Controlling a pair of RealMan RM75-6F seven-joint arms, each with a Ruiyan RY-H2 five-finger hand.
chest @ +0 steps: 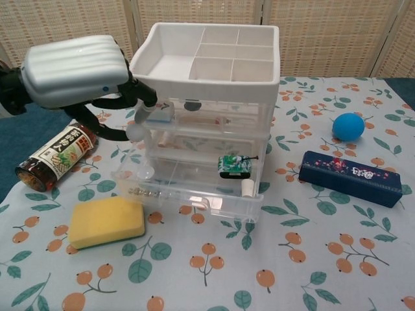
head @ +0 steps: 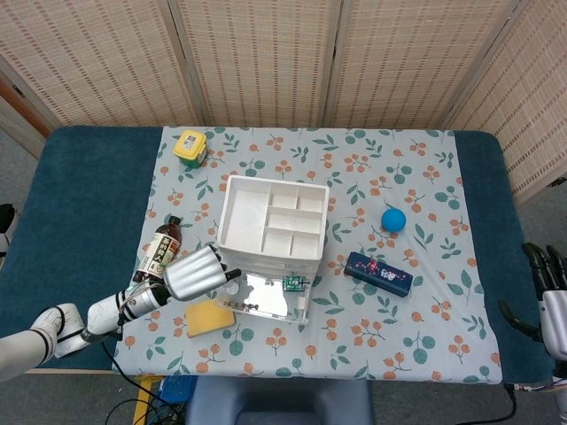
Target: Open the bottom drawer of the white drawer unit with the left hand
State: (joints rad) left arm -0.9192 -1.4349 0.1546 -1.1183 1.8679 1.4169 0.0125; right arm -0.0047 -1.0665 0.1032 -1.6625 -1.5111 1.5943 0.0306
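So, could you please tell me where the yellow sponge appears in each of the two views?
Head view: the yellow sponge lies low and left of centre, at the front left corner of the pulled-out bottom drawer.
Chest view: the sponge sits at lower left, in front of the sauce bottle.
Shared landmark: the white drawer unit, just right of the sponge in both.

White drawer unit (head: 273,219) mid-table, bottom drawer (head: 266,297) pulled out twd front edge, small green toy (head: 290,283) inside. Left hand (head: 195,272) just left of drawer, holding small white object, above yellow sponge (head: 210,318). Bottle (head: 159,250) lies behind hand. Right hand (head: 547,292) at far right edge, well apart from blue ball (head: 393,220) & dark blue box (head: 378,274)
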